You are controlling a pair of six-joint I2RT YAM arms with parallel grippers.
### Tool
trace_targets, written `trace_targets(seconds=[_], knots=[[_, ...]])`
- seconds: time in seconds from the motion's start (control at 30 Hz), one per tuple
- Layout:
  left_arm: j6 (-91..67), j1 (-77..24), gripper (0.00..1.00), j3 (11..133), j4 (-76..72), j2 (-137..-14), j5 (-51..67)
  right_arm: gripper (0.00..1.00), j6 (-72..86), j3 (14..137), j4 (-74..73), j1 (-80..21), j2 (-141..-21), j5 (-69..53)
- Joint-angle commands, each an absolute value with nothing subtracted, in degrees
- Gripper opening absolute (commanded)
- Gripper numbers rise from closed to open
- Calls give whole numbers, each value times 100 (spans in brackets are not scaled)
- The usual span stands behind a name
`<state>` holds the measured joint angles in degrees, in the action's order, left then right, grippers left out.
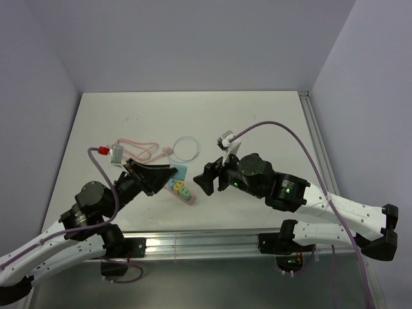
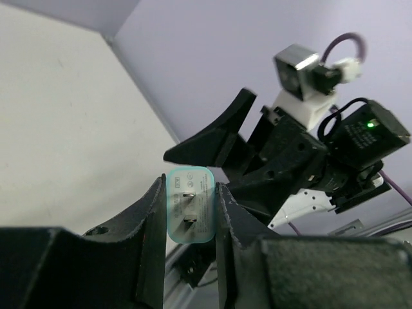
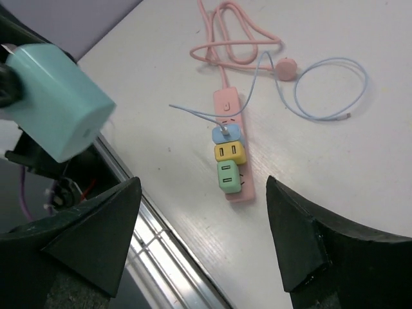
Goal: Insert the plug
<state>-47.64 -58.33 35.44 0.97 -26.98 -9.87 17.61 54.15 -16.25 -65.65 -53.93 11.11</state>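
Two grippers face each other high above the table (image 1: 193,116), tips close. L gripper (image 2: 190,188) is clamped on the plug (image 2: 190,205), a teal cube pinched by its side faces and held off the table. R gripper (image 3: 199,187) is spread wide w/ nothing between the fingers.

Key relation: in L wrist view both prongs look straight back at the cam, i.e. toward L's palm, not toward the strip (image 3: 226,106). In R wrist view only the plug's smooth back and side show, at 10 o'clock, outside R's finger gap.

Strip lies flat on the table, long axis approx 12–6 in that view, w/ three adapters (image 3: 230,153) (blue, yellow, green) seated in a row. The bare pink stretch at the 12 end looks like the free socket, tho the holes are too small to confirm.

In top view the plug sits at 9 o'clock of R, near. Strip is at approx 5 o'clock of L's tips, partly hidden under them. L is nearer, but the prongs face the wrong way for a push down. So prob a handoff to R or a big wrist roll comes first. Risk: plug slips while changing hands.
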Motion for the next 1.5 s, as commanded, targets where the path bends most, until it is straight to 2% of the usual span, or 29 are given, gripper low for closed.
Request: trace_targets(seconds=[0.0,0.17,0.37,0.57,0.73,1.03,1.47], knots=[[-4088,-5854,1,3489,-466,-2514,-1239,84,2522,5739,-1627,-6425,-5431,908],[-3938,-5854,1,3384,-632,-2224,-1152,79,2584,5731,-1302,-6241,-5467,38],[-4034,-5854,1,3155,-984,-1960,-888,67,3163,5362,-90,-5276,-5519,-2336],[-4297,-5854,1,2989,-1265,-1863,-914,64,3708,5168,1326,-5098,-5642,-3373],[-4587,-5854,1,2672,-1871,-1758,-1116,66,4148,5027,2258,-5089,-5897,-3603],[-4711,-5854,1,2628,-2127,-1784,-1090,67,4395,5062,2804,-5141,-6310,-3762],[-4772,-5854,1,2523,-2294,-1793,-1090,58,4640,5054,3577,-5265,-6609,-3762]])
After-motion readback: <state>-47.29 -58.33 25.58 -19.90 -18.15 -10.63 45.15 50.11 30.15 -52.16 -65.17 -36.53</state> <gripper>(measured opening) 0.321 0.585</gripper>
